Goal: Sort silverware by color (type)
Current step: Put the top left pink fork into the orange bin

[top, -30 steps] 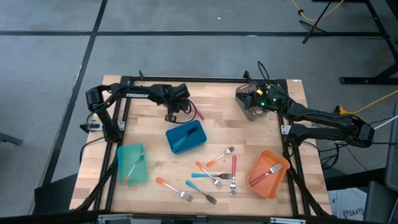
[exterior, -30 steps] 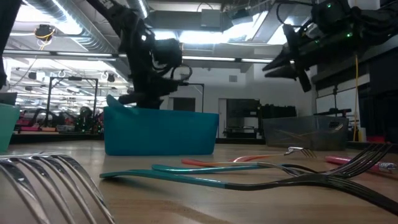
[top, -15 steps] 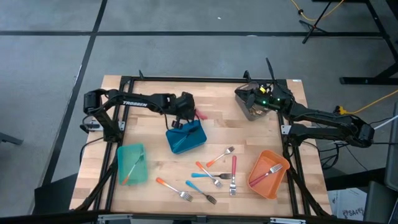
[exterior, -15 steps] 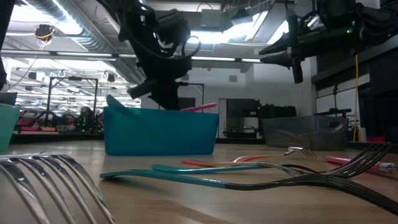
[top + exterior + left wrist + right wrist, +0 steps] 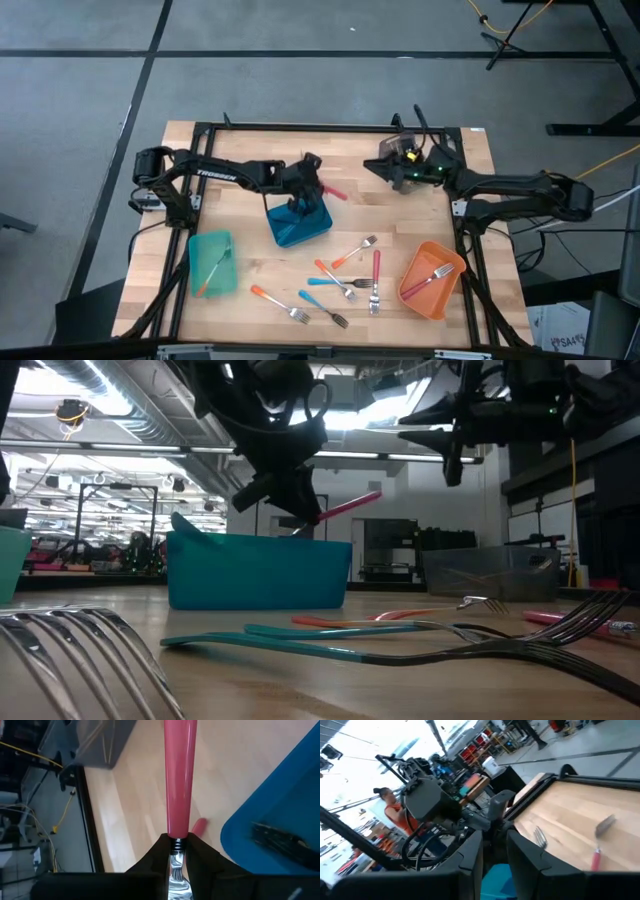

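Centrally, a pink-handled utensil (image 5: 178, 775) is clamped at its metal neck between the fingers of the left gripper (image 5: 305, 187), with the pink handle (image 5: 333, 192) projecting away from the fingertips and slanting upward in the low view (image 5: 348, 507). Directly beneath this gripper stands the blue bin (image 5: 299, 225), whose far rim lies just under the held piece; a dark utensil (image 5: 277, 838) rests inside it. Beside the bin, toward the table's front edge, loose forks (image 5: 354, 250) with orange, blue and red handles lie scattered on the wooden table (image 5: 250, 170), among them a red-handled fork (image 5: 376, 281) and an orange-handled fork (image 5: 280, 304). Farther to the gripper's left sits the teal bin (image 5: 212, 264), holding one orange-handled piece (image 5: 212, 272). At the opposite front corner the orange bin (image 5: 431, 279) holds a red-handled fork (image 5: 431, 276). The right gripper (image 5: 372, 166) hovers well apart from the left one, above the table's back edge near the grey bin (image 5: 408, 177); whether its fingers grip anything cannot be told. A person (image 5: 395, 815) in orange stands in the room beyond.
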Controlling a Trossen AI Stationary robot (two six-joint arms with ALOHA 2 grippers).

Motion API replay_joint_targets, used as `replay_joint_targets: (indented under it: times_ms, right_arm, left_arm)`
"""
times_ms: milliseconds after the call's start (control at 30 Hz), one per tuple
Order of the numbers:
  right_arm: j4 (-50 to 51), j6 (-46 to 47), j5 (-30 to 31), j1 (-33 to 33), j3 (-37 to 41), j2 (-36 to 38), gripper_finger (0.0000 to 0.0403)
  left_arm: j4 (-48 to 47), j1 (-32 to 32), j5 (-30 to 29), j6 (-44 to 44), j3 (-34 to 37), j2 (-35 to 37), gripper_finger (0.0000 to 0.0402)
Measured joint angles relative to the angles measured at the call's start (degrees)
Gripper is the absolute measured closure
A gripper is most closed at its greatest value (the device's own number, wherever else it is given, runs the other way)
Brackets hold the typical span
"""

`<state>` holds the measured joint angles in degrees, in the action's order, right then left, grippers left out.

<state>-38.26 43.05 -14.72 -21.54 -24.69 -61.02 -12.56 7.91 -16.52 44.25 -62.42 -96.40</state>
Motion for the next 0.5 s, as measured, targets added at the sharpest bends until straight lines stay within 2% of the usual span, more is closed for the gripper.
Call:
replay_joint_targets:
  times_ms: [133, 300, 500]
  right_arm:
    - [-0.55, 0.07, -0.3, 1.8, -0.46, -2.54, 0.0315]
    - [0.21, 0.09, -1.82, 4.96, -3.99, -6.79, 0.0274]
    - [10.06, 0.09, -2.4, 7.33, -11.35, -12.05, 0.0231]
  left_arm:
    - [0.12, -1.57, -0.04, 0.0, 0.01, 0.0, 0.0365]
    - [2.12, -3.82, -0.07, 1.86, 0.01, 0.0, 0.0365]
    - [4.97, -6.2, -1.53, 4.37, -0.01, 0.04, 0.0365]
